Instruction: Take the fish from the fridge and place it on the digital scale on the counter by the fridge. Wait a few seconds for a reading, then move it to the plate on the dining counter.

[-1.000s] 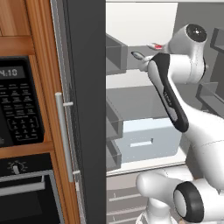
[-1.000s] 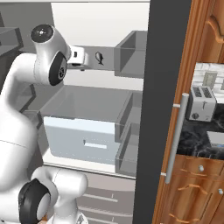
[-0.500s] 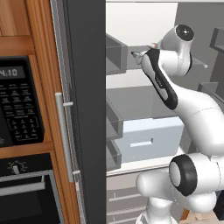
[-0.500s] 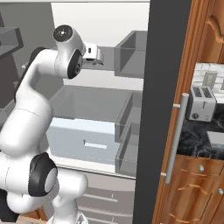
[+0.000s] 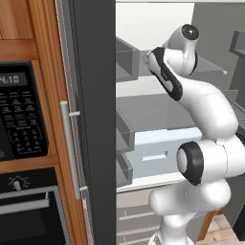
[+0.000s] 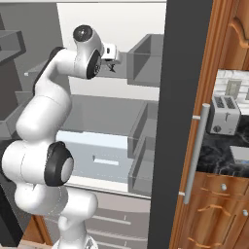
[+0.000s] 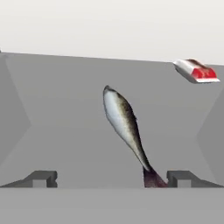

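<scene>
The fridge (image 5: 95, 119) is seen open at the left. On a grey shelf (image 7: 65, 131) inside it the fish (image 7: 124, 124) is lying untouched, with the end effector (image 7: 111, 177) spread wide just short of it. A red-and-white item (image 7: 197, 71) is seen farther right. Grasping, weighing and plating are judged still to be done.

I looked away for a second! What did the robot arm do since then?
The arm swung up and reached deeper over the fridge shelf, bringing the open gripper toward the fish. Nothing was grabbed. The fridge door, pale drawer and toaster stayed put.
</scene>
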